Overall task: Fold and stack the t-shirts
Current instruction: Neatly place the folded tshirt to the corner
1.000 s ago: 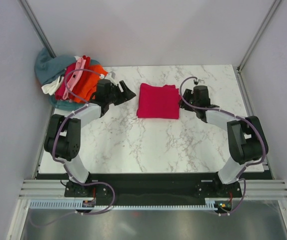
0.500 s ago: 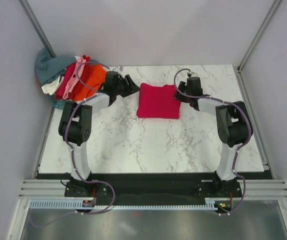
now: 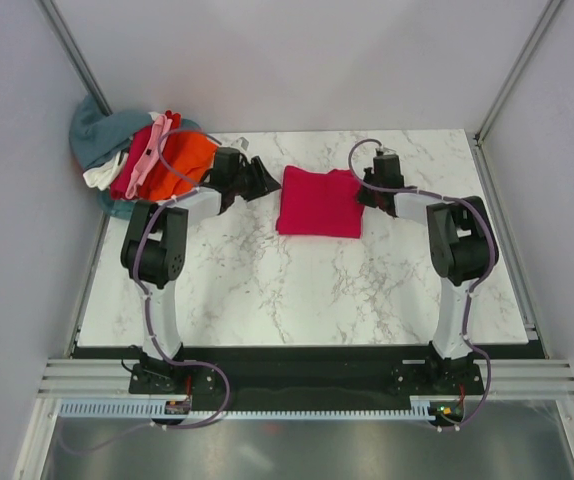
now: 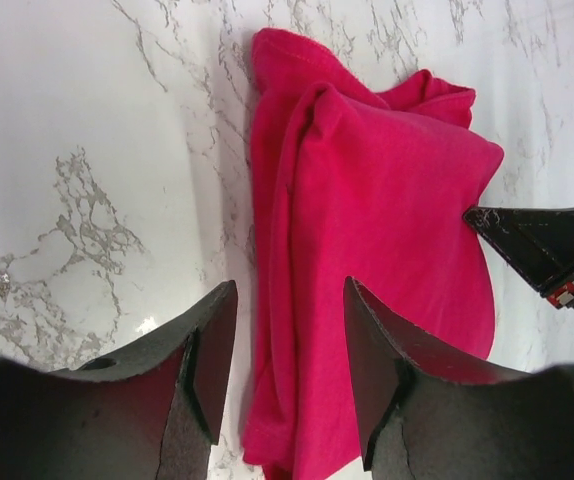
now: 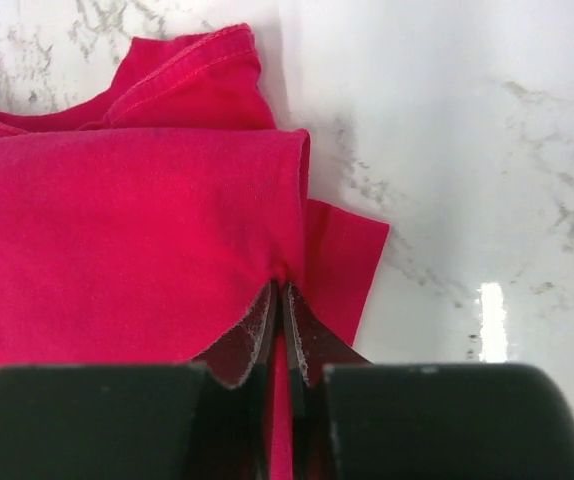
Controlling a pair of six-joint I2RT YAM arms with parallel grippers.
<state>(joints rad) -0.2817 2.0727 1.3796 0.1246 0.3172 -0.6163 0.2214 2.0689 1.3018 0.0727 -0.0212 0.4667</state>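
Here the right gripper (image 5: 279, 300) pinches the crimson t-shirt (image 5: 137, 230) by its edge.

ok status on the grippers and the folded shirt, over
Right gripper shut on right edge of folded shirt. Left gripper open, lined up on its left edge. Shirt pile at far left corner, not in the way.

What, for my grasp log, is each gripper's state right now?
Left gripper: open, jaws either side of an edge of the crimson t-shirt.
Right gripper: shut on the crimson t-shirt's other edge.
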